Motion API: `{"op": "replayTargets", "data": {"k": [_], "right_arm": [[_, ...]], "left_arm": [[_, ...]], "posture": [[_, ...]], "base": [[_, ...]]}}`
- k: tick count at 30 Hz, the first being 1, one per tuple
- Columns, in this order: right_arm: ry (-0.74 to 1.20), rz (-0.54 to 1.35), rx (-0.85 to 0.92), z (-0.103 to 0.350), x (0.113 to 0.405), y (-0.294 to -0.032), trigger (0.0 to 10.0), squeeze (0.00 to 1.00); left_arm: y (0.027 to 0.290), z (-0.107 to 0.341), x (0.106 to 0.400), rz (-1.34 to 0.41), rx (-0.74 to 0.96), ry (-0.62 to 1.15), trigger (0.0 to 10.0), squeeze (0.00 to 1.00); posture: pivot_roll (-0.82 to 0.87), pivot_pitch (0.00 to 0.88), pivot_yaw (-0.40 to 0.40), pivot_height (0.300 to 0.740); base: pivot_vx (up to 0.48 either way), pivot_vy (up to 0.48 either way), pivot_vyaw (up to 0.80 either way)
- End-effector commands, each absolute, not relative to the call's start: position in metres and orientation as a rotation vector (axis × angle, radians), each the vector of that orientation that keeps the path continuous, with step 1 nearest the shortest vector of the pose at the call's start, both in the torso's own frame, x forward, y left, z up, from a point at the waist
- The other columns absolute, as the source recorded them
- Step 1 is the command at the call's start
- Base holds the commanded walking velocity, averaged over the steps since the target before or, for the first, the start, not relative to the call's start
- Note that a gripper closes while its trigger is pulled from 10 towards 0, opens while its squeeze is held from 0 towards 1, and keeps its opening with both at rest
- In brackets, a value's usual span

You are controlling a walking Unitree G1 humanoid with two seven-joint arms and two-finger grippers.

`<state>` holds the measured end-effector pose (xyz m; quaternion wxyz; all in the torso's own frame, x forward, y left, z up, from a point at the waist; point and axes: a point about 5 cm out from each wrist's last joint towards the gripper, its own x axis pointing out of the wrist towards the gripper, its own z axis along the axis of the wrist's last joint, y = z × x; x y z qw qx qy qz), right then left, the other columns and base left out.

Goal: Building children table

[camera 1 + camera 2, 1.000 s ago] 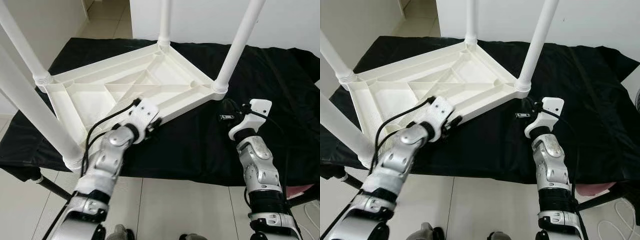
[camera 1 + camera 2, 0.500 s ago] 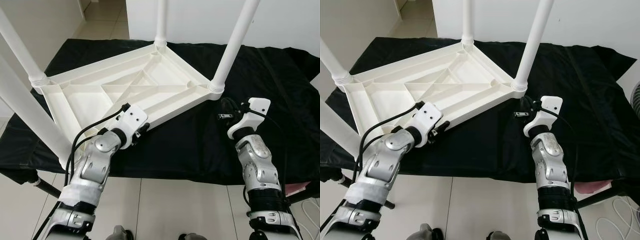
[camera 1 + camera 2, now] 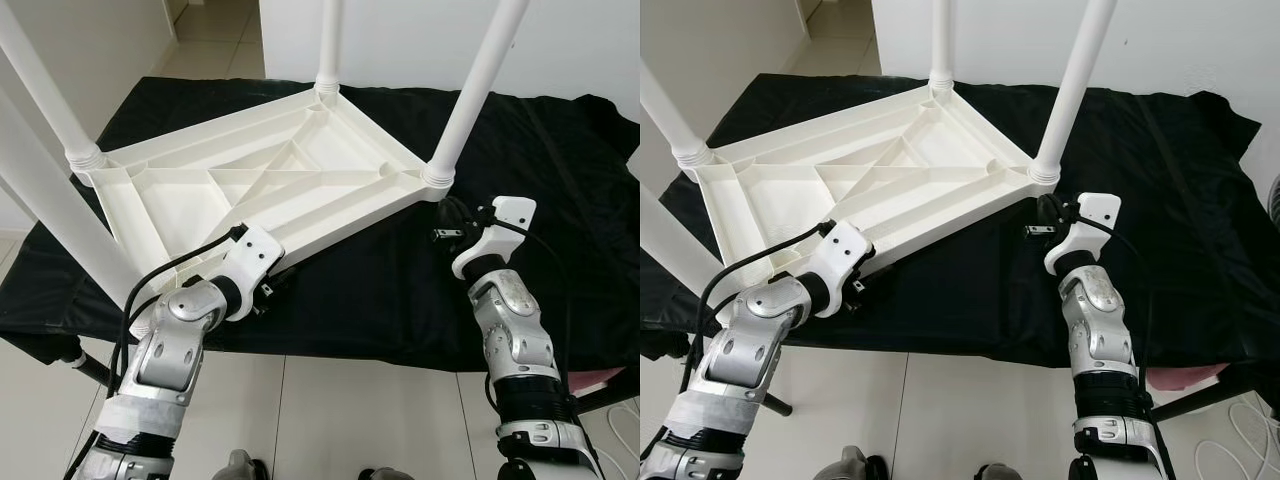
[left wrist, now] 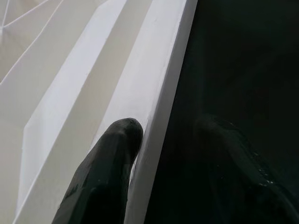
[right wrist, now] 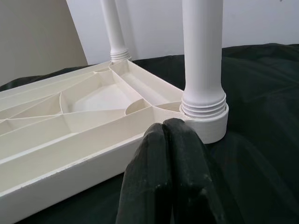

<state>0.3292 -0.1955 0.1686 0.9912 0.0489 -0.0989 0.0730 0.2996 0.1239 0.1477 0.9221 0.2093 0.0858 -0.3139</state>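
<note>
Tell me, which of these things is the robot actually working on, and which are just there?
Part of the job:
- upside-down white table top
- four white legs, such as this leg
- left gripper, straddling the top's rim
- right gripper, beside a corner leg

Just there:
- black cloth
- tiled floor

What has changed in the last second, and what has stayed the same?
The left arm drew back toward the robot; its left claw slid along the near rim of the upturned white table toward the near-left corner, one finger inside the rim. The right claw, shut, stayed beside the near-right leg. The table did not visibly move.
</note>
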Motion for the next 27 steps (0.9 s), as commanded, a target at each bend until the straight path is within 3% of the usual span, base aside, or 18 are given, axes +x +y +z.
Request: {"op": "replayTargets", "data": {"k": [1, 11, 12, 14, 15, 27], "right_arm": [[-0.205, 0.165, 0.101, 0.17, 0.331, -0.192, 10.0, 0.0], [-0.208, 0.157, 0.1, 0.171, 0.332, -0.194, 10.0, 0.0], [-0.21, 0.155, 0.1, 0.172, 0.332, -0.194, 10.0, 0.0], [-0.21, 0.155, 0.1, 0.172, 0.332, -0.194, 10.0, 0.0], [-0.21, 0.154, 0.101, 0.172, 0.332, -0.195, 10.0, 0.0], [-0.214, 0.149, 0.102, 0.173, 0.333, -0.196, 10.0, 0.0]], "left_arm": [[0.127, 0.139, 0.298, -0.625, 0.441, 0.219, 10.0, 0.0], [0.132, 0.134, 0.298, -0.603, 0.496, 0.254, 10.0, 0.0], [0.132, 0.134, 0.299, -0.601, 0.493, 0.255, 3.2, 0.0], [0.132, 0.134, 0.299, -0.601, 0.493, 0.255, 3.2, 0.0], [0.131, 0.135, 0.299, -0.606, 0.491, 0.253, 0.0, 0.0], [0.114, 0.146, 0.309, -0.645, 0.522, 0.191, 0.0, 0.0]], "posture": [[-0.09, 0.079, 0.03, 0.74], [-0.09, 0.084, 0.03, 0.74], [-0.09, 0.088, 0.031, 0.74], [-0.09, 0.088, 0.031, 0.74], [-0.09, 0.088, 0.031, 0.74], [-0.1, 0.093, 0.033, 0.74]], "base": [[0.0, 0.0, 0.0], [0.0, 0.0, 0.0], [0.0, 0.0, 0.0], [0.0, 0.0, 0.0], [0.0, 0.0, 0.0], [0.0, 0.0, 0.0]]}}
